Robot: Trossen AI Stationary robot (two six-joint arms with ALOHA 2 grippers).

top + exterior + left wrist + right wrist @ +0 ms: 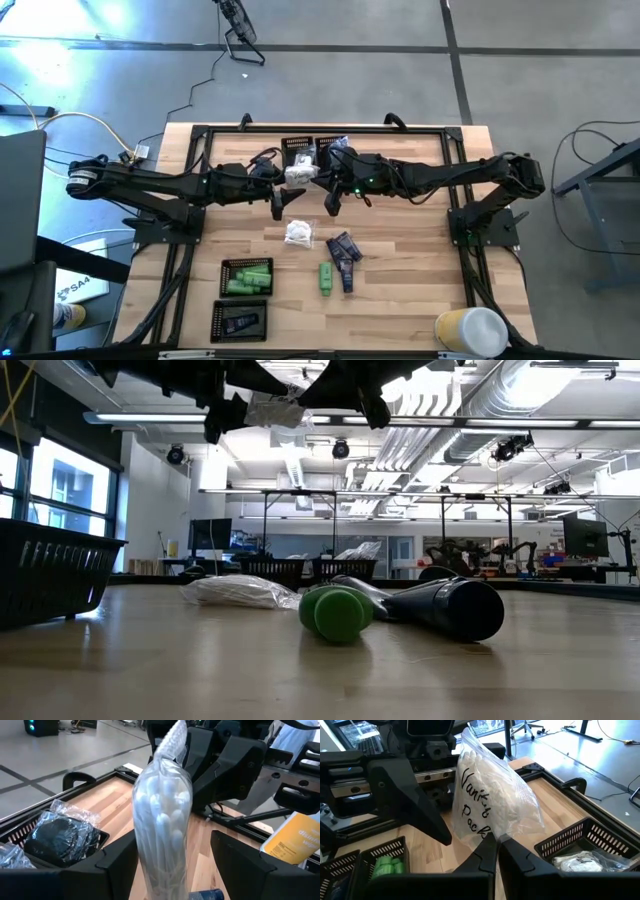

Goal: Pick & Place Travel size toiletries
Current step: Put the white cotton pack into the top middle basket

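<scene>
A clear bag of white pieces (490, 795), with handwriting on it, hangs high over the middle of the table (400, 260). My right gripper (496, 845) is shut on it. My left gripper (175, 870) faces it, open. Its two fingers (115, 865) stand on either side of the same bag (162, 820) with a gap on each side. In the high view both grippers meet around the bag (297, 172). On the table lie another white packet (298, 233), dark navy tubes (343, 247) and a green tube (326, 278). My right gripper pinches one edge of the clear bag (487, 834) between its two shut fingers. The fingers come nearly level from the table's right side. The bag reaches out ahead of the fingers toward my left gripper, lifted well clear of the table.
Black mesh trays stand at the near left, one with green tubes (247, 277) and one with navy tubes (240, 321). Two more at the far middle hold bagged dark pieces (60, 835) and white packets (585, 855). A yellow and white container (470, 330) stands near the right front corner.
</scene>
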